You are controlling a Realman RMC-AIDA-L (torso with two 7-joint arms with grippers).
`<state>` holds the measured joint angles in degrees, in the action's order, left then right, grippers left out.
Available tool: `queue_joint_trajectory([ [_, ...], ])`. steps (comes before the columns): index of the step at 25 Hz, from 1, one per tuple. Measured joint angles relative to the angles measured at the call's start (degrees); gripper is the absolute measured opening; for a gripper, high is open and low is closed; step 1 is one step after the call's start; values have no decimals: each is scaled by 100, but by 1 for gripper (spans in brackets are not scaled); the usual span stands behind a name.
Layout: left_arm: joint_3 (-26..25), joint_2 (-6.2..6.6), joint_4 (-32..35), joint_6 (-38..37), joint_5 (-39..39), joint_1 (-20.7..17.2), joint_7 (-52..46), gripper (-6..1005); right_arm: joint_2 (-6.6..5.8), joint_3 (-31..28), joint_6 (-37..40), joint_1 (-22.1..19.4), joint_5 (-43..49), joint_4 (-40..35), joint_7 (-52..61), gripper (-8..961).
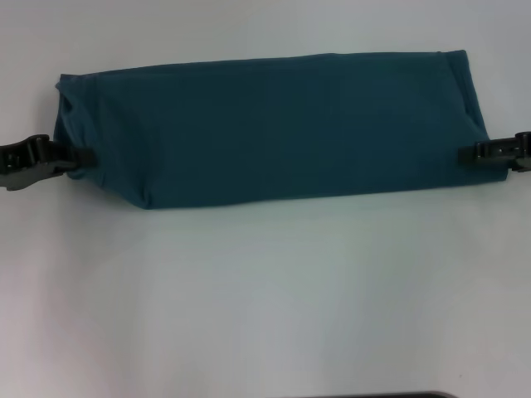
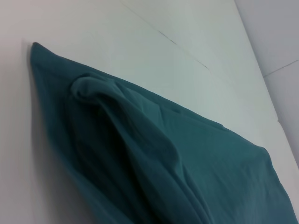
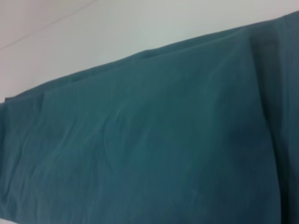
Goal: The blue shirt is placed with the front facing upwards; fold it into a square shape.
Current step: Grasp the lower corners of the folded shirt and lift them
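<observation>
The blue shirt point(image 1: 274, 128) lay on the white desk point(image 1: 265, 290), folded into one long, wide band that ran from the robot's left to its right. Only plain blue cloth faced up. The left gripper point(image 1: 83, 157) was at the left end of the band, down near the front corner, and its black fingers point(image 1: 86, 157) touched the edge of the cloth there. The right gripper point(image 1: 465, 152) was at the right end, and its fingers point(image 1: 470, 152) touched the edge of the shirt on that side. The fingers on both sides looked close together at the cloth, but I could not tell if they were pinching it. In the left wrist view the shirt point(image 2: 154, 158) had a soft bump and some deep folds at its end. In the right wrist view the shirt point(image 3: 149, 140) looked flat and smooth.
</observation>
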<state>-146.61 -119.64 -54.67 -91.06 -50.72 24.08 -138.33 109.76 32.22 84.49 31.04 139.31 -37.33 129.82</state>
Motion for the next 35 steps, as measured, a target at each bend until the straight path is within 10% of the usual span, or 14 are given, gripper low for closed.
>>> queue_joint_trajectory([
  [12,-9,-2,3,-30,1,42,-10,21,19,70,52,26,-123,-167,-108,761],
  [35,168,174,14,-480,121,53,-28,21,-171,112,574,-4,23,-414,-66,39],
])
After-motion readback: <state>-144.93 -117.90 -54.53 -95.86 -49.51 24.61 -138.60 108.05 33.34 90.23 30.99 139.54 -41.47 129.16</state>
